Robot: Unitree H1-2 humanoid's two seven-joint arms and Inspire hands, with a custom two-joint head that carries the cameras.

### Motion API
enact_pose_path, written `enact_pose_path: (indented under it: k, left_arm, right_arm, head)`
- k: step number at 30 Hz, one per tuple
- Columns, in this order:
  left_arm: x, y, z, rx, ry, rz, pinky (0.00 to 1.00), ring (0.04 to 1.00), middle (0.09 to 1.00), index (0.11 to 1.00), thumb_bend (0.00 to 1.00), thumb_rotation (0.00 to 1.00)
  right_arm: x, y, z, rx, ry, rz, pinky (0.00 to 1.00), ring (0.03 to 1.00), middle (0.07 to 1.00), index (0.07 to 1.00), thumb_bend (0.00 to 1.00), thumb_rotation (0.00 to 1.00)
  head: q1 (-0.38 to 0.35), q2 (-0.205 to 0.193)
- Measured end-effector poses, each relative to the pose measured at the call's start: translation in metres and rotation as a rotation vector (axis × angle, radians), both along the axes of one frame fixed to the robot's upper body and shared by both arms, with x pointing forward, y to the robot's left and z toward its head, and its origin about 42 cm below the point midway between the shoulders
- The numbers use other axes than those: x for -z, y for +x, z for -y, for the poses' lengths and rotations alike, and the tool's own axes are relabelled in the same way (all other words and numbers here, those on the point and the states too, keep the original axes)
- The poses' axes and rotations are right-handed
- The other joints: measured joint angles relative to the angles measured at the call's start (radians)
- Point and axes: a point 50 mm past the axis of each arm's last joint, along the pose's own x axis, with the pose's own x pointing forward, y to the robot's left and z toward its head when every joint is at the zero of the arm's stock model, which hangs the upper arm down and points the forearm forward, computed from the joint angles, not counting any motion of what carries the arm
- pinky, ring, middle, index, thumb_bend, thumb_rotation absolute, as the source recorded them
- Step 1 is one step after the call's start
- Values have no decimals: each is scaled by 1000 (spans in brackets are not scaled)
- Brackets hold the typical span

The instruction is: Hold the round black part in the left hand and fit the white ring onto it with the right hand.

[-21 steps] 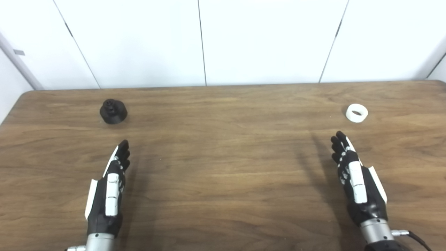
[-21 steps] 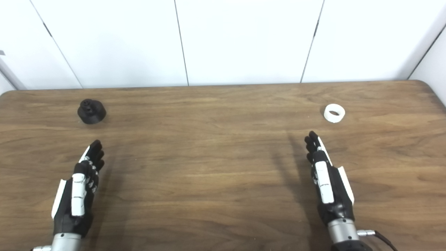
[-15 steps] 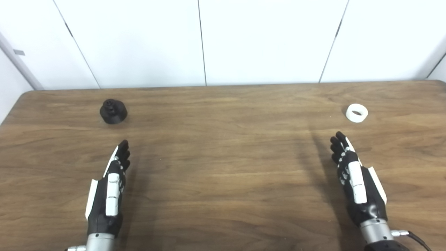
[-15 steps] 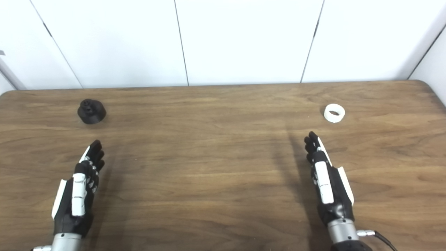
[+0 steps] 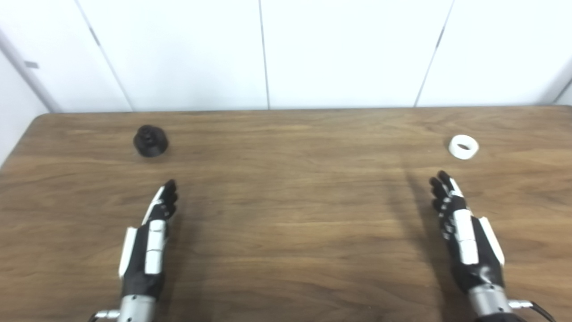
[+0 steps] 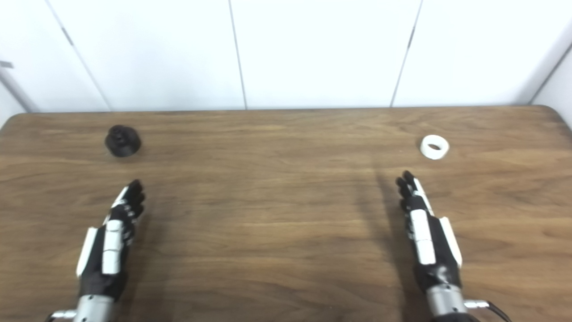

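Black part (image 5: 150,141), white ring (image 5: 463,147), brown wood-grain table (image 5: 295,188).

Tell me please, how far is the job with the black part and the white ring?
Nothing looks done yet. The round black plastic part sits untouched on the wooden table, far left; the small white plastic ring lies far right. The left hand and right hand hold nothing, each short of its piece. Both grasps and the fitting remain.
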Motion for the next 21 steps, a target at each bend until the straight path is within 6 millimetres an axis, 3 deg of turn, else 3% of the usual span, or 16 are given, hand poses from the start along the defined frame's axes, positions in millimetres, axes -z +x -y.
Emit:
enact_pose_path:
  k: [2, 9, 12, 21]
  left_arm:
    - [1, 0, 2, 3, 5, 11, 965, 966, 971, 954, 486, 968]
    - [3, 1, 8, 11, 33, 23, 972, 963, 966, 950, 476, 946]
    - [3, 1, 10, 14, 42, 25, 980, 963, 958, 941, 503, 930]
    - [4, 3, 15, -2, 68, 21, 1000, 970, 958, 939, 529, 851]
  right_arm:
    - [2, 0, 1, 1, -2, 7, 1000, 982, 967, 982, 514, 1000]
    - [7, 0, 4, -12, 33, 20, 1000, 1000, 997, 1000, 446, 1000]
    - [8, 0, 5, -16, 47, 24, 1000, 1000, 999, 1000, 479, 1000]
    - [10, 0, 6, -9, 11, 32, 1000, 995, 954, 995, 438, 1000]
  head:
    - [43, -25]
    - [94, -49]
    - [108, -58]
    - [94, -57]
